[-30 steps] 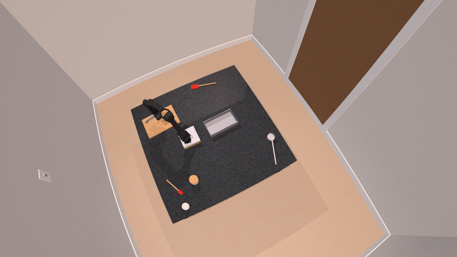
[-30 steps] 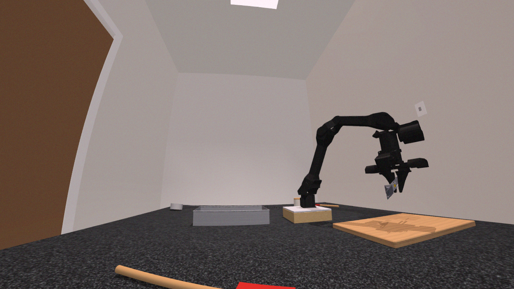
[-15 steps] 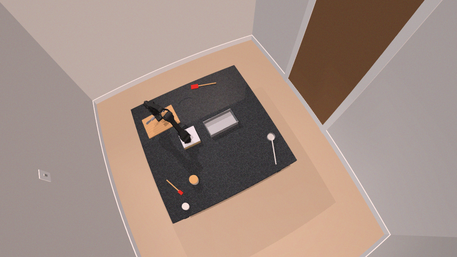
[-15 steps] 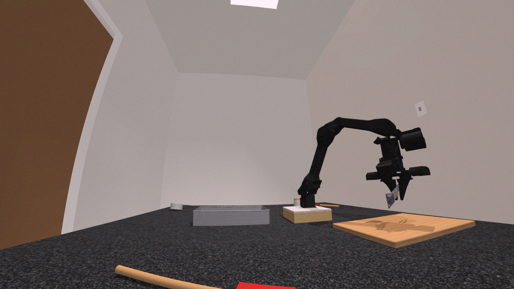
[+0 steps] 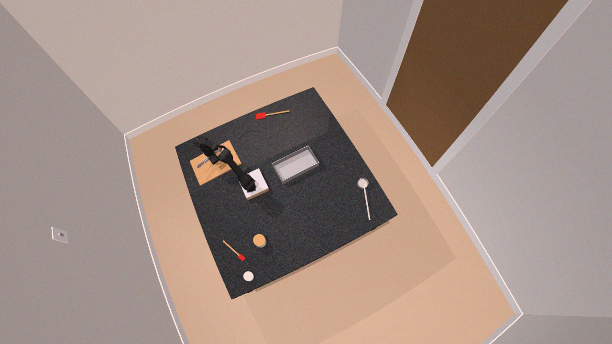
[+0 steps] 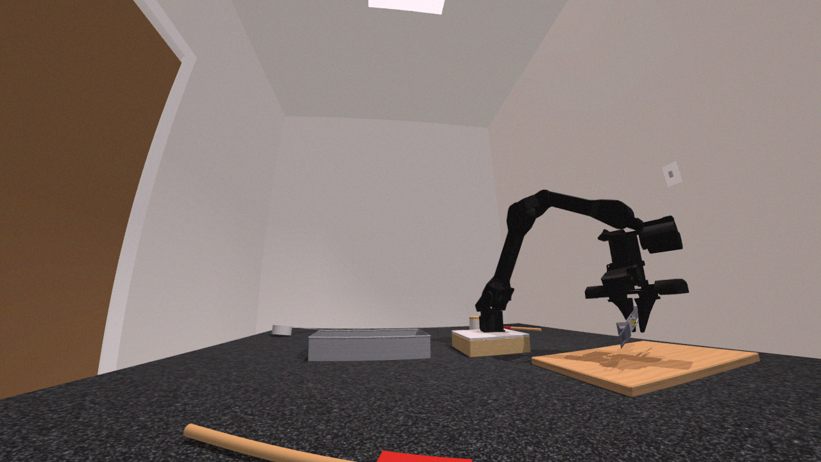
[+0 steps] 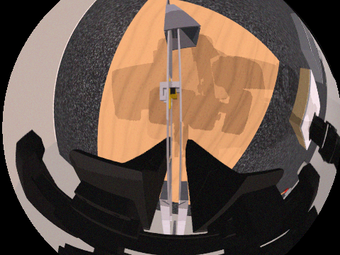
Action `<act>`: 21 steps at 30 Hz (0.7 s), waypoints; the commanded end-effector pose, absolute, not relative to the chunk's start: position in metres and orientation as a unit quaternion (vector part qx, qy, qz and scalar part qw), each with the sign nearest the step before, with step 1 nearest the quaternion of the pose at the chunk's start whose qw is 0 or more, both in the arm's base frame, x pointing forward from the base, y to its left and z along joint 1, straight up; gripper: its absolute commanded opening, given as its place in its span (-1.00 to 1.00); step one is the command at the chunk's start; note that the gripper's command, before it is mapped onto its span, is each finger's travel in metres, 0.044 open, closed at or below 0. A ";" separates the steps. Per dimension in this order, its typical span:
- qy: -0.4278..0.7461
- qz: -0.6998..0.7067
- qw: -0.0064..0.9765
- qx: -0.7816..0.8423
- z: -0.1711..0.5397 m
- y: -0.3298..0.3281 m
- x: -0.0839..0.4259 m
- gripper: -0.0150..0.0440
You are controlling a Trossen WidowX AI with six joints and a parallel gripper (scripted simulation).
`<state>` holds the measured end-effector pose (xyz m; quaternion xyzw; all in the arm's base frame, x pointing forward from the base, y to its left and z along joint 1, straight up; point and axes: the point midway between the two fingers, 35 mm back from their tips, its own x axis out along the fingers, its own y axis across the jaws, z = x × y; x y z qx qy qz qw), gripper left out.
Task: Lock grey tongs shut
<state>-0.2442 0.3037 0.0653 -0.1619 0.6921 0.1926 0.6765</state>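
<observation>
My gripper (image 6: 635,323) (image 7: 178,142) points down and is shut on the grey tongs (image 5: 200,165) (image 6: 624,333) (image 7: 181,19). It holds them low above the wooden board (image 5: 206,177) (image 6: 717,360) (image 7: 118,142), with shadows on the board under them. In the wrist view the two thin tongs arms run nearly parallel with a narrow gap, from a dark grey wedge-shaped end down between the fingers. A small bracket with a yellow and black piece sits on them. Whether the lock is engaged cannot be seen. The roasting tin (image 5: 295,164) (image 6: 369,348) is empty.
My white-topped base block (image 5: 259,181) (image 6: 490,346) stands between board and tin. A red-headed tool (image 5: 260,115) lies at the back, another (image 5: 241,257) at the front left. A wooden-topped jar (image 5: 259,240), a white round item (image 5: 248,276) and a long-handled pan (image 5: 363,183) stand farther off.
</observation>
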 end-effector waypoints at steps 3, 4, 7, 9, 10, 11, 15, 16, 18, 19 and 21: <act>0.691 0.190 0.679 -0.161 0.055 0.302 -0.242 -1.00; 0.691 0.190 0.679 -0.161 0.053 0.302 -0.242 -1.00; 0.691 0.190 0.679 -0.161 0.048 0.302 -0.242 -1.00; 0.691 0.190 0.679 -0.161 0.046 0.301 -0.242 -1.00; 0.691 0.190 0.679 -0.161 0.045 0.301 -0.241 -1.00; 0.691 0.190 0.679 -0.161 0.045 0.301 -0.241 -1.00; 0.692 0.192 0.677 -0.163 0.047 0.302 -0.242 -0.82; 0.692 0.192 0.677 -0.163 0.047 0.302 -0.242 -0.73; 0.692 0.192 0.677 -0.163 0.047 0.302 -0.242 -0.56; 0.692 0.192 0.677 -0.163 0.047 0.302 -0.242 -0.47; 0.692 0.192 0.677 -0.163 0.047 0.302 -0.242 -0.29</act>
